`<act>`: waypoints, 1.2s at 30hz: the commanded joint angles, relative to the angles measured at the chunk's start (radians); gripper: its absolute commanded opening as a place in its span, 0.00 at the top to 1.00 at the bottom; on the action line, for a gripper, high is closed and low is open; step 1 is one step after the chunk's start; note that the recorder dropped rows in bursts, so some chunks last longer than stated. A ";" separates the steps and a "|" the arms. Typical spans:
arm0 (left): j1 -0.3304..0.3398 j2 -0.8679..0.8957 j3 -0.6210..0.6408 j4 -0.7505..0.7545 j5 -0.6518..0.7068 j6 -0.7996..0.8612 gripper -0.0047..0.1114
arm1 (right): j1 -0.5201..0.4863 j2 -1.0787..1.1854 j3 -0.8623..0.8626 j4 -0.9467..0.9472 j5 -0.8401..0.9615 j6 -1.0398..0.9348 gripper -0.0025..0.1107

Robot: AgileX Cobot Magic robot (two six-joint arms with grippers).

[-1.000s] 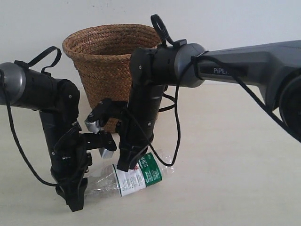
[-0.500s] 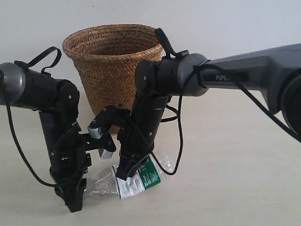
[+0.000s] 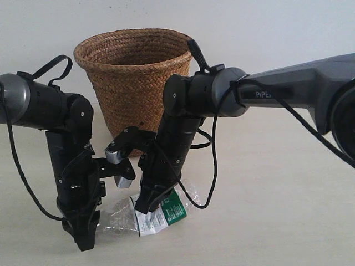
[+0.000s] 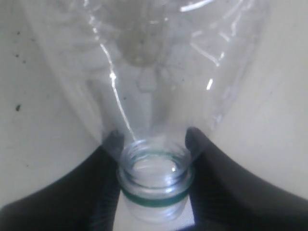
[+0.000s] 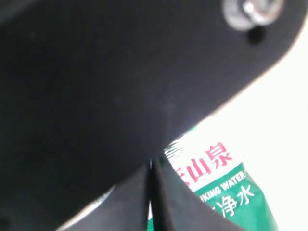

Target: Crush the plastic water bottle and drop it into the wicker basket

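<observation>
The plastic water bottle (image 3: 162, 213) lies on the table in front of the wicker basket (image 3: 133, 72), its white-and-green label crumpled. My left gripper (image 3: 83, 237) points down at the bottle's left end. In the left wrist view its fingers (image 4: 113, 144) are shut on the bottle's neck (image 4: 155, 179), which carries a green ring, and the clear body (image 4: 159, 72) stretches away. My right gripper (image 3: 145, 204) is shut, with its tips pressing down on the label. The right wrist view shows the jaws together (image 5: 151, 166) against the label (image 5: 219, 180).
A pale table (image 3: 277, 210) holds everything, with a white wall behind. The right arm (image 3: 288, 88) reaches in across the middle, with black cables looping beside the basket. The silver-and-black wrist cameras (image 3: 117, 160) sit close together between the two arms.
My right gripper has pushed down and leftward on the bottle. The bottle looks shorter and its label more crumpled. The left arm has stayed almost still on the neck.
</observation>
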 commanded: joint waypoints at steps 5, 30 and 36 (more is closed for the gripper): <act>-0.003 -0.002 0.002 -0.019 -0.006 -0.003 0.93 | 0.008 -0.090 0.029 -0.050 0.060 -0.008 0.98; -0.003 -0.002 0.002 -0.019 -0.010 -0.003 0.93 | 0.008 -0.936 0.043 -0.352 0.132 0.384 0.98; -0.003 -0.002 0.002 -0.019 -0.023 -0.003 0.93 | 0.008 -1.235 0.264 -0.506 0.031 0.574 0.98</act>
